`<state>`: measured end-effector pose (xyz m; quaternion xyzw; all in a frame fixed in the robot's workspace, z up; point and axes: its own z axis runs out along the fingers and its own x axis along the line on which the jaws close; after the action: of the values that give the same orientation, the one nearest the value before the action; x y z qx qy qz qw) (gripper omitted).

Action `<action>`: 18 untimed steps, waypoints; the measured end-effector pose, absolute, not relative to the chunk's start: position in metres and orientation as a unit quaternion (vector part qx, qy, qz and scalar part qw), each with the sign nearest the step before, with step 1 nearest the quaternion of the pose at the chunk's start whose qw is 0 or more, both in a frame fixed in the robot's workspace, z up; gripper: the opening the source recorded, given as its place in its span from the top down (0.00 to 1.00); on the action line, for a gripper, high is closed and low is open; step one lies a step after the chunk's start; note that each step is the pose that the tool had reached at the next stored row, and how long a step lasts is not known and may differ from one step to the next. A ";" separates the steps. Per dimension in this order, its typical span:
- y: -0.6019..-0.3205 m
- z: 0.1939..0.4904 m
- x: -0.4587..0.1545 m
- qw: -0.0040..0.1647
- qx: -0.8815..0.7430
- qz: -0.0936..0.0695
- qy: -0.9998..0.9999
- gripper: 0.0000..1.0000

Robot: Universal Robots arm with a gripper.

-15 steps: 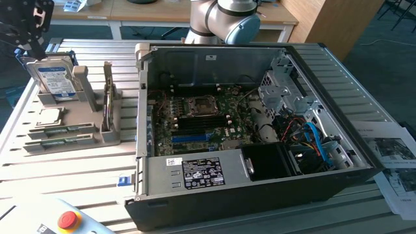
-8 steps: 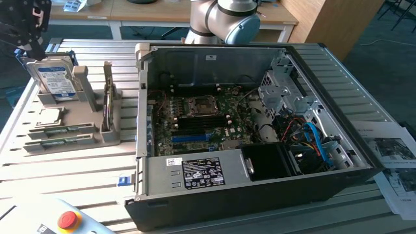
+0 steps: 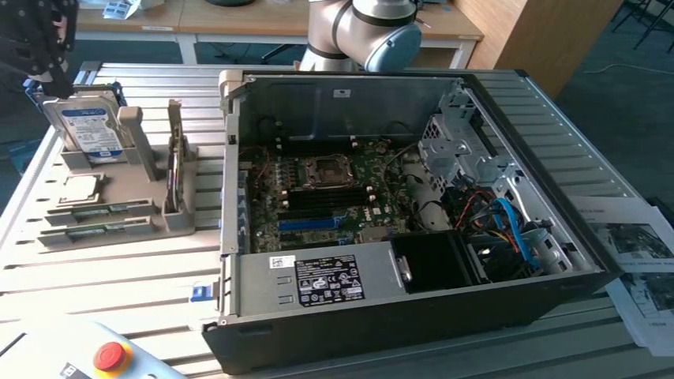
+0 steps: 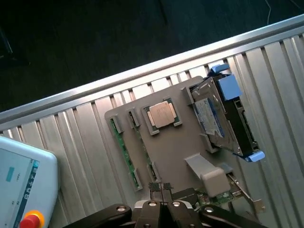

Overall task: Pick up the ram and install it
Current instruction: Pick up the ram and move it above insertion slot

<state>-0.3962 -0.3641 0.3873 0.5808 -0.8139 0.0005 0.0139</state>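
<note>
Counting first: two sticks stand on edge in the grey holder (image 3: 179,225), side by side and parallel, each sunk in its own slot. The inner ram stick (image 3: 100,212) sits just beside the single square processor (image 3: 79,189), and the outer ram stick (image 3: 100,230) runs along the holder's edge. The same holder carries one blue-labelled hard drive (image 3: 90,130) standing upright and one expansion card (image 3: 174,162) standing on edge. On the exterior view's right of the holder, one open computer case (image 3: 421,304) lies on the slatted metal table (image 3: 116,276), its motherboard (image 3: 337,201) exposed. One pendant with a red button (image 3: 110,355) rests at the table's near corner, and some printed sheets (image 3: 637,260) lie on the exterior view's right of the case.

From the wrist camera, the claw (image 4: 163,186) has its two fingers pressed together with nothing between them. It hangs above the holder, over the end where the sticks finish. The inner ram stick (image 4: 151,167) ends just beside the fingertips; the outer ram stick (image 4: 124,152) lies one slot further off, its green edge running alongside. The tips do not touch the holder; they hover clear above it. Both sticks are apart from the case and neither is in the motherboard's slots.
</note>
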 end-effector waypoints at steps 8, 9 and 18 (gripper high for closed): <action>-0.364 0.387 -0.396 0.014 0.635 0.002 -0.773 0.90; -0.364 0.387 -0.396 0.014 0.642 0.002 -0.767 0.90; -0.364 0.387 -0.396 0.014 0.693 0.003 -0.721 0.90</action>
<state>-0.3962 -0.3641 0.3873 0.6930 -0.7208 0.0032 0.0142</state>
